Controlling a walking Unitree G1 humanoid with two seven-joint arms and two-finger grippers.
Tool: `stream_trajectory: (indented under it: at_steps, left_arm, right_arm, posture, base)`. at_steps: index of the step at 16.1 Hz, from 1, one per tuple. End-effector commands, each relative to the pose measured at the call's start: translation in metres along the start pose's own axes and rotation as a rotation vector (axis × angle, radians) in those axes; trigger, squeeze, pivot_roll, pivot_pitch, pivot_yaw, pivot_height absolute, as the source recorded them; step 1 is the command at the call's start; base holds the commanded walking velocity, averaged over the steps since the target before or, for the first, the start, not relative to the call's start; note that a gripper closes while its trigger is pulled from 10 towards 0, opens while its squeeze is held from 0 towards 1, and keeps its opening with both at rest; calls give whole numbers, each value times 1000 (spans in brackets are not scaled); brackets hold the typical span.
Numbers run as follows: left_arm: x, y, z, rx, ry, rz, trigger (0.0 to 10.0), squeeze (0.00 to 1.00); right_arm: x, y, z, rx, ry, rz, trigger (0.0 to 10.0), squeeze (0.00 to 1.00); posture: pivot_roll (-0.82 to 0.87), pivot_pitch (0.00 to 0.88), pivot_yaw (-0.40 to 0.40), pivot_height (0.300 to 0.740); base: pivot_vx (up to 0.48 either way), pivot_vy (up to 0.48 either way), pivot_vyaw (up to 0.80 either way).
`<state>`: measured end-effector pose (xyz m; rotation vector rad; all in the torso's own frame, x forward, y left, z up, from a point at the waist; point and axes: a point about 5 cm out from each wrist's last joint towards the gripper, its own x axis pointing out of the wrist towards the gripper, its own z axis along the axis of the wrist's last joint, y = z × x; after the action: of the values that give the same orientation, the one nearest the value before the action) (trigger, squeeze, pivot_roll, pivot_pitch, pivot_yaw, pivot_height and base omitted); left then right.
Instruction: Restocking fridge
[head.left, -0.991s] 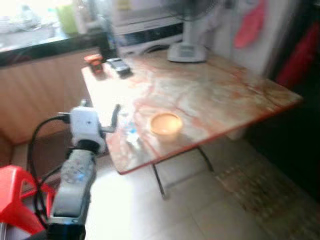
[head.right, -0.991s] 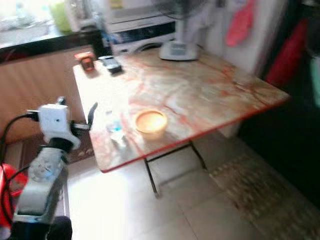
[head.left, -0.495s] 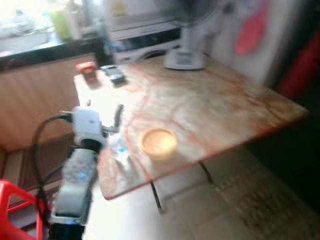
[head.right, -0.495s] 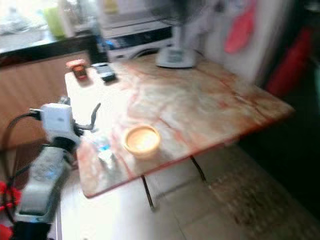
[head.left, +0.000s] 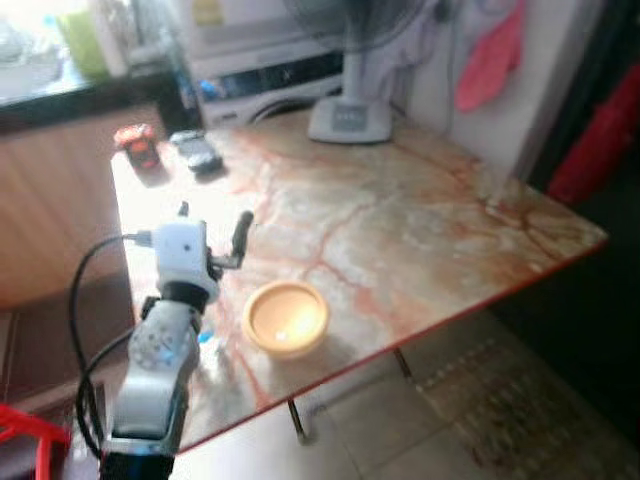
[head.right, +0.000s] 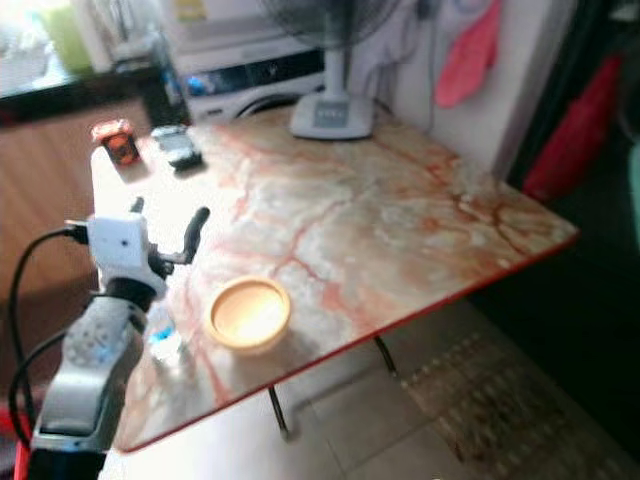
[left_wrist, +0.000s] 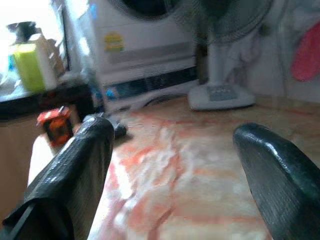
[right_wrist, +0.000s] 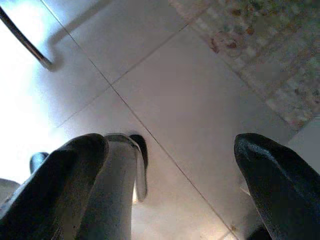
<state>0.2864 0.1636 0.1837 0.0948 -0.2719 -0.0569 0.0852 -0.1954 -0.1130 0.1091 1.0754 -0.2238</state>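
Marble table (head.left: 420, 220) with a red edge stands before the robot in the left eye view, and the left gripper (head.left: 212, 222) is raised over its near left part, fingers spread apart and holding nothing. A yellow bowl (head.left: 285, 318) sits on the table just beside the left arm, toward the robot's right. A small water bottle (head.right: 163, 335) lies close under the left wrist near the table edge in the right eye view; it is blurred, so its long axis I cannot tell. At the far corner are an orange-and-black boxy thing (head.right: 116, 141) and a dark phone (head.right: 177, 146), and a fan base (head.right: 332, 115) stands at the back.

In the left wrist view the two black fingers (left_wrist: 75, 170) are wide open, looking along the table top toward the fan.

In the right wrist view the right gripper (right_wrist: 170, 180) hangs over the tiled floor (right_wrist: 165, 85), open and empty.

I judge the bottle is the thing to take. It lies below and slightly behind the left fingertips, so the left arm is nearer and must come down and back
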Motion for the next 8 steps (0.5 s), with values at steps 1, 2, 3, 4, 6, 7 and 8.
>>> stream_trajectory:
  at_steps: [1,2,3,4,6,7,8]
  left_arm:
    - [-1,6,5,3,0,9,10000,0]
    - [-1,7,9,4,-2,5,10000,0]
    - [2,7,16,6,9,-3,10000,0]
    - [4,7,18,-8,56,-15,10000,0]
    - [7,5,24,-6,121,-45,10000,0]
    - [13,2,36,-29,144,-71,10000,0]
    - [18,-1,46,-59,190,-107,10000,0]
  right_arm:
    - [-7,2,-27,-16,106,9,10000,0]
    - [-7,3,-27,-20,107,10,10000,0]
    - [-7,3,-27,-30,110,12,10000,0]
    - [-7,3,-27,-37,110,14,10000,0]
    - [-7,4,-27,-46,111,16,10000,0]
    - [-6,4,-27,-56,112,18,10000,0]
    - [-6,4,-27,-62,113,19,10000,0]
  posture:
    - [52,0,30,740]
    - [58,0,30,740]
    - [62,0,30,740]
    - [65,0,30,740]
    - [69,0,32,740]
    - [81,0,30,740]
    - [86,0,31,740]
  base:
    - [0,0,0]
    - [0,0,0]
    - [0,0,0]
    - [0,0,0]
    - [0,0,0]
    - [0,0,0]
    - [0,0,0]
